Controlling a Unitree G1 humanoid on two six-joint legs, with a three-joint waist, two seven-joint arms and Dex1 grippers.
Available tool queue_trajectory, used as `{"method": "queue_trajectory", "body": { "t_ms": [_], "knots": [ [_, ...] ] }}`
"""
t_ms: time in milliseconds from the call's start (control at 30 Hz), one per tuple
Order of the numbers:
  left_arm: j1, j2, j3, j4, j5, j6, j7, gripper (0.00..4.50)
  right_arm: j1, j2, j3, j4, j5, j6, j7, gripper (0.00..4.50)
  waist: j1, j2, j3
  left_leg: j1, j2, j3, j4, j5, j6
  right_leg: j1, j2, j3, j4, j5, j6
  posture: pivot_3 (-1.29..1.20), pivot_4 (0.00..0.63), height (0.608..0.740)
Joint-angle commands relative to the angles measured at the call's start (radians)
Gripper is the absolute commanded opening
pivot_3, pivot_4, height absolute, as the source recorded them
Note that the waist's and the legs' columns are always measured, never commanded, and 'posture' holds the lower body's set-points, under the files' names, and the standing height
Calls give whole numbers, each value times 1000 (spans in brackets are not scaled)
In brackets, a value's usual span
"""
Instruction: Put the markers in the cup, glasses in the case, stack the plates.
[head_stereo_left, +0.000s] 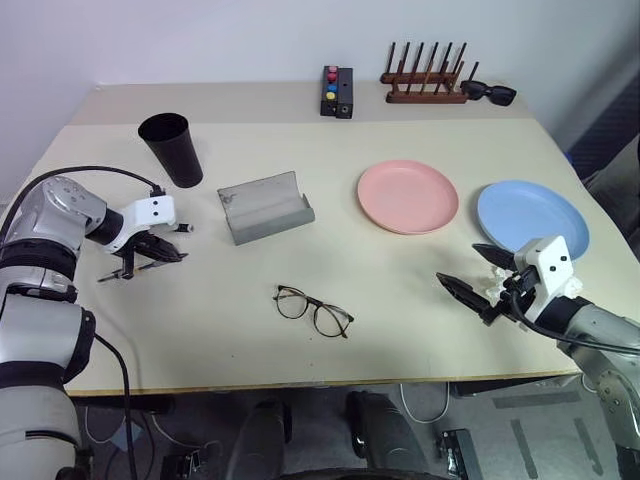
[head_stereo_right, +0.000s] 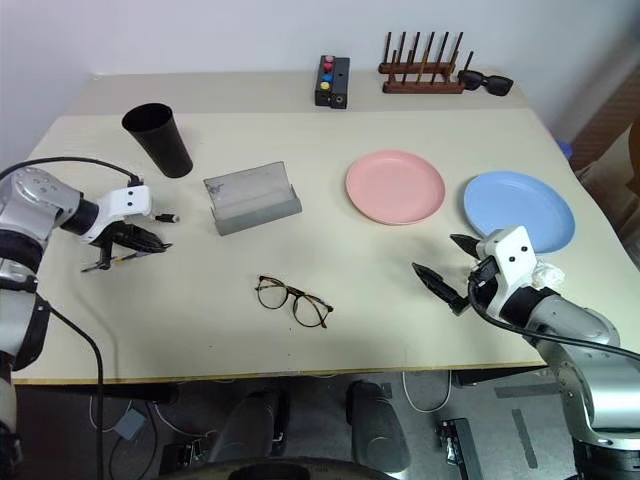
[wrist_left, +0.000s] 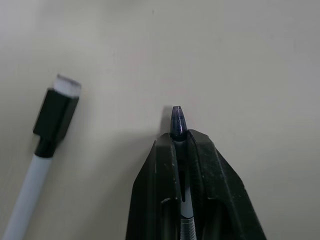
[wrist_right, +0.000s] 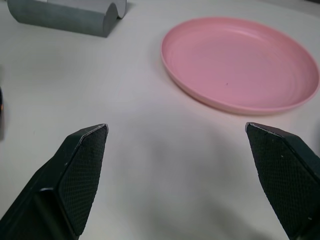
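From the head camera, the table (head_stereo_left: 400, 330) carries the black cup (head_stereo_left: 172, 148) standing upright at its far left; what its dark inside holds cannot be told. Just to the right of the cup lies the grey case (head_stereo_left: 265, 206), hinged open, with nothing seen in its trough. The glasses (head_stereo_left: 313, 310) lie folded on the bare tabletop nearer the front edge, well apart from the case. The pink plate (head_stereo_left: 408, 196) and the blue plate (head_stereo_left: 532, 215) sit side by side on the right, not stacked, each bare. Along the back edge stand a black button box (head_stereo_left: 337, 92), a wooden rack (head_stereo_left: 425, 78) and black sunglasses (head_stereo_left: 489, 93). The left gripper (head_stereo_left: 158, 250) points down in front of the cup; the right gripper (head_stereo_left: 478, 275) hovers near the blue plate.

In the left wrist view, the left gripper's jaws are closed tight on the dark marker (wrist_left: 178, 122), whose tip pokes out past the fingertips (wrist_left: 200, 150) just above the table. The white marker (wrist_left: 42, 155) with its black cap lies on the table beside it, apart from the fingers.

In the right wrist view, the right gripper's fingers (wrist_right: 82, 170) stand wide apart with nothing between them, facing the pink plate and the case's end.
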Motion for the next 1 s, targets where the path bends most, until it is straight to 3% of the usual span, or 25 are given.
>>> {"method": "queue_trajectory", "body": {
  "t_ms": [33, 367, 500, 600, 767, 1000],
  "knots": [
    [28, 41, 23, -6, 13, -20, 19, 23, -23, -11, -9, 18, 10, -25, 23, 4500, 0, 0, 0, 0, 0, 0, 0, 0, 0, 0, 0, 0, 0, 0, 0, 0, 150, 735],
    [7, 37, 272, -295, -246, 155, -18, 23, -54, -19, 7, 81, -8, -62, 68, 4500, 11, -1, 1, -2, 0, -1, 2, 0, 0, 0, -1, -1, 1, 0, 1, 0, 150, 735],
    [-36, -34, 386, -517, -378, 286, 97, 23, -73, -17, 28, 105, -16, -75, 83, 4500, 10, -2, 1, -2, -1, -2, 2, 0, 0, 0, -2, -1, 1, 0, 1, 0, 150, 735],
    [-102, -102, 444, -563, -410, 320, 255, 23, -105, -14, 50, 136, -25, -89, 93, 4500, 9, -2, 1, -2, -1, -2, 3, 0, 0, 0, -1, -1, 2, 1, 2, 0, 150, 735],
    [-182, -164, 463, -514, -366, 255, 484, 23, -137, -16, 65, 174, -32, -109, 109, 4500, -1, -1, 1, 0, -1, -2, 2, 0, 0, 0, -1, -1, 4, 1, 3, 0, 150, 735],
    [-283, -199, 472, -220, -251, 34, 924, 23, -141, -7, 73, 184, -38, -132, 116, 4500, 7, -1, 1, 1, -2, -2, 3, 0, 0, 0, -1, -1, 6, 1, 3, 0, 150, 735]
  ]
}}
